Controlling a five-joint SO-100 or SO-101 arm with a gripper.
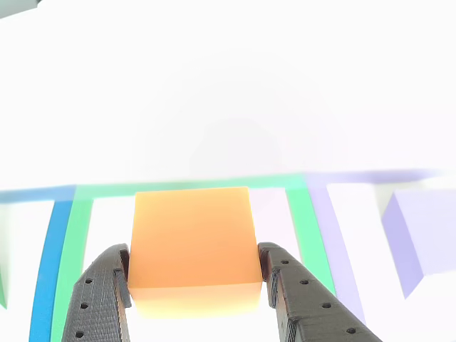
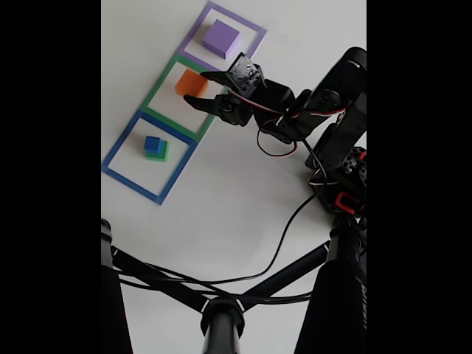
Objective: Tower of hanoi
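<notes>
Tower of hanoi blocks lie spread over three taped squares on the white worktop [image 2: 243, 214]. The orange-yellow block [image 1: 192, 242] sits between the claw's [image 1: 194, 274] fingers in the green-taped square [image 2: 166, 74]; the fingers stand right at its sides, though a firm pinch cannot be told. The purple block [image 2: 222, 38] lies just beyond the claw, the blue cube [image 2: 152, 144] on the green block [image 2: 159, 153] off to its other side. To do this well, I judge, keep the block centred, squeeze evenly, then lift straight up.
</notes>
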